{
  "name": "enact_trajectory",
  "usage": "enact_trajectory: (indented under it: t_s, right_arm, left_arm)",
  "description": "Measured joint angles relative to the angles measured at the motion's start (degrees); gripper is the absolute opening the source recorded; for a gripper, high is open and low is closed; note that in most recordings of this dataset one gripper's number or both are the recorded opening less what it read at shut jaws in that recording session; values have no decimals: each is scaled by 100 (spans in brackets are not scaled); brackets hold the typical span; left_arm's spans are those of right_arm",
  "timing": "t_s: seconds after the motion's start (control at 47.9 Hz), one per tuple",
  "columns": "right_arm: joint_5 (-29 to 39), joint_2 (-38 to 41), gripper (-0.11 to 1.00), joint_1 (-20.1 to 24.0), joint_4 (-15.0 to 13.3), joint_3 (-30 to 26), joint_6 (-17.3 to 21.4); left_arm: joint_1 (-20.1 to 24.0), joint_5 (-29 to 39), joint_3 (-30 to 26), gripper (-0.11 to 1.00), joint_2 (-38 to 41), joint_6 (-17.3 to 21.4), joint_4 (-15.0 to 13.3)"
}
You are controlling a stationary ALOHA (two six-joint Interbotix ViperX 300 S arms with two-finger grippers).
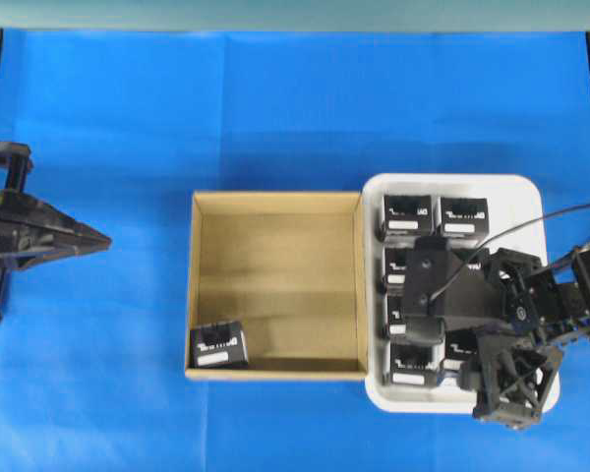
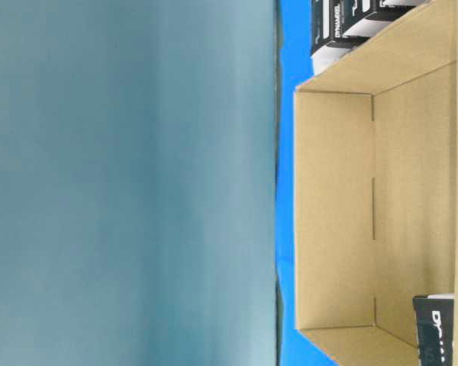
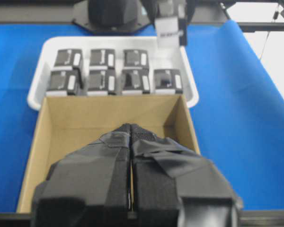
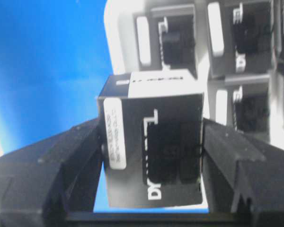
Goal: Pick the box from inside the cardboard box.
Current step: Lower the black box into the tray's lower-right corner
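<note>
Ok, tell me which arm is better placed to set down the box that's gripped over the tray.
Right. The right gripper is shut on the box above the white tray; the left gripper sits closed, apart, beyond the cardboard box's far side.

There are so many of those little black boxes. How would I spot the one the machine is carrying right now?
Find the white tray right of the cardboard box. Over its near edge hangs the right gripper, and the carried box is pinched between its two fingers. Unlike the other black boxes resting in rows on the tray, it hangs in the air.
</note>
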Motion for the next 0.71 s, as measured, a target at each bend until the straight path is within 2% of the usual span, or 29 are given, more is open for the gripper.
enact_trajectory:
  t_s: [0.313,0.564,0.71]
  right_arm:
    - [-1090,246,62,220,0,800,9]
    - [-1213,281,62,246,-9,949,0]
    - [-1055,281,62,246,-18,958,9]
  left_arm:
    - [0,0,0,-5,0,0,0]
    - [-9,0,-18,-5,0,0,0]
    - [0,0,-18,-5,0,0,0]
